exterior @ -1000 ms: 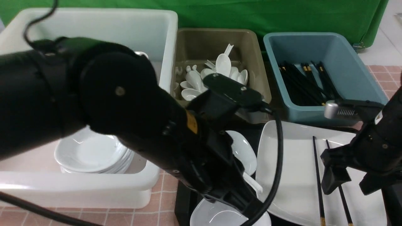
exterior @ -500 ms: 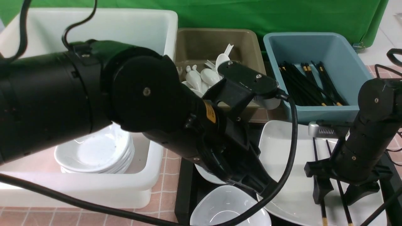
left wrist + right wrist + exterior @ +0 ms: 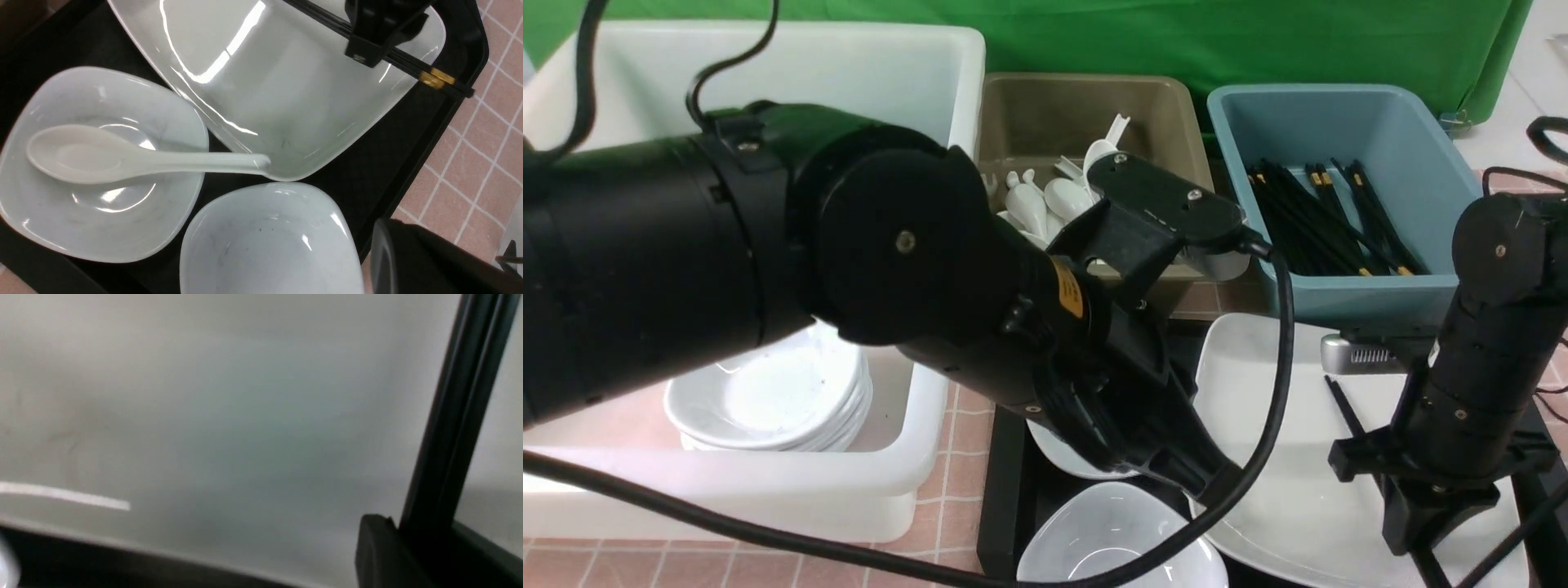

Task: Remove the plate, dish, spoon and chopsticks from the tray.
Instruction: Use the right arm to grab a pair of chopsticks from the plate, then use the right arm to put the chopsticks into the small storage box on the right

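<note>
Nothing is off the tray (image 3: 1005,490) yet. It holds the plate (image 3: 265,81), two dishes (image 3: 265,245) and the spoon (image 3: 122,159), which lies in one of them. The right pincer (image 3: 367,49) clamps the chopsticks (image 3: 433,77) on the plate. The left pincer is closed, hidden. The left arm (image 3: 890,245) hangs over the tray, likely crowding the way to the blue bin (image 3: 1421,106).

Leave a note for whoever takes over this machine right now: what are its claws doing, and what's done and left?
The left gripper is shut, with nothing seen in it, above the tray.
The right gripper is shut on the chopsticks, which lie across the plate.
The spoon rests in a dish, its handle reaching the plate's rim; a second dish sits beside it.
Done: nothing is off the tray yet.
Left: chopsticks, spoon, both dishes, plate.
</note>
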Available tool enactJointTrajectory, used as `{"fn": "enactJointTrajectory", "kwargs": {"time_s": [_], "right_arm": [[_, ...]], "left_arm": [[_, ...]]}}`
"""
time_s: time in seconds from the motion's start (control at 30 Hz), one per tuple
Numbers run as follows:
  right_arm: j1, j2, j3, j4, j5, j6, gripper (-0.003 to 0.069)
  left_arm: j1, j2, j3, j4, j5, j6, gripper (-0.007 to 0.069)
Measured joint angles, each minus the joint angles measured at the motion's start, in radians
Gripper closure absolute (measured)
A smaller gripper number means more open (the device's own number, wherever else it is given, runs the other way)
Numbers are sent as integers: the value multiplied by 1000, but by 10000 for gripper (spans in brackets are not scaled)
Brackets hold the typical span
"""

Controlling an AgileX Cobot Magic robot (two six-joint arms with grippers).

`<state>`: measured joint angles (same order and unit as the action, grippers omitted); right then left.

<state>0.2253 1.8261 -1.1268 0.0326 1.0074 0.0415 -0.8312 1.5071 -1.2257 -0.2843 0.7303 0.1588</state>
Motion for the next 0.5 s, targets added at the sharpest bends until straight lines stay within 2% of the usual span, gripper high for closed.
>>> {"fn": "enactJointTrajectory", "kwargs": {"time_s": [0.1, 0.23, 0.37, 0.5], "right_arm": [[11, -93, 0, 39, 87, -53, 490], [29, -223, -2, 64, 107, -72, 490], [11, -361, -55, 71, 34, -78, 490], [-65, -349, -209, 72, -95, -86, 490]], "left_arm": [[10, 0, -17, 0, -48, -4, 628], [27, 0, -37, 3, -157, -6, 628], [45, 0, -58, 15, -360, -7, 628], [51, 0, -63, 37, -522, -1, 628]]}}
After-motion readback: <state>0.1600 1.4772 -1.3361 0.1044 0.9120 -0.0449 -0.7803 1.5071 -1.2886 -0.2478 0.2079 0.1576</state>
